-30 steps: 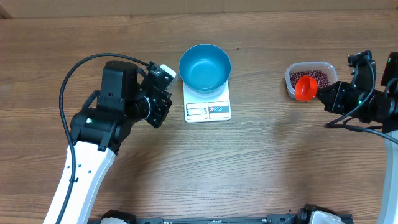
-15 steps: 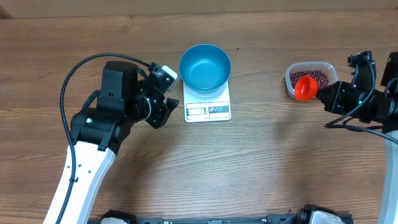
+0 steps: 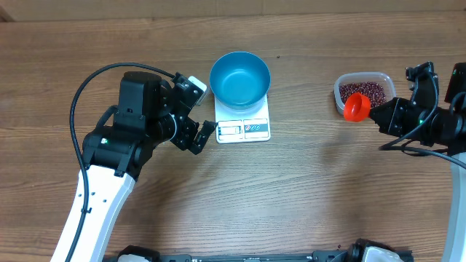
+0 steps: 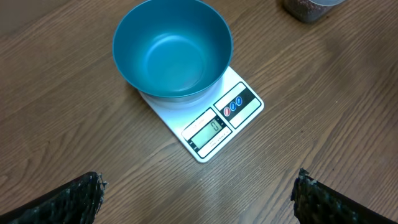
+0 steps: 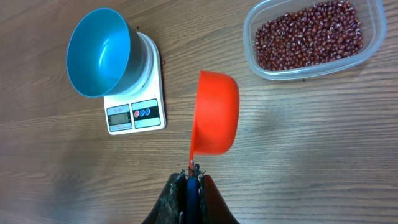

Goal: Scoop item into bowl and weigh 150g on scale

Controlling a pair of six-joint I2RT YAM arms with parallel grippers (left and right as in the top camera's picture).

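The blue bowl (image 3: 240, 78) (image 4: 172, 53) (image 5: 99, 53) stands empty on the white scale (image 3: 244, 129) (image 4: 224, 118) (image 5: 134, 115). Just left of the scale, my left gripper (image 3: 198, 109) (image 4: 199, 200) is open, with bare wood between its fingers (image 4: 74, 199). The dark red beans (image 3: 369, 89) (image 5: 308, 34) lie in a clear tub (image 3: 362, 76) (image 5: 311, 70) at the right. My right gripper (image 3: 375, 111) (image 5: 193, 177) is shut on the handle of an orange-red scoop (image 3: 356, 107) (image 5: 216, 112). The scoop is turned on its side at the tub's near left corner.
The wooden table (image 3: 306, 189) carries only the scale with the bowl, and the tub. A black cable (image 3: 95, 80) loops over the left arm. The right arm's body (image 3: 437, 120) sits at the right edge, beside the tub.
The left gripper's jaws have swung from shut to wide open beside the scale. The scoop has slid a little off the beans toward the tub's near left corner.
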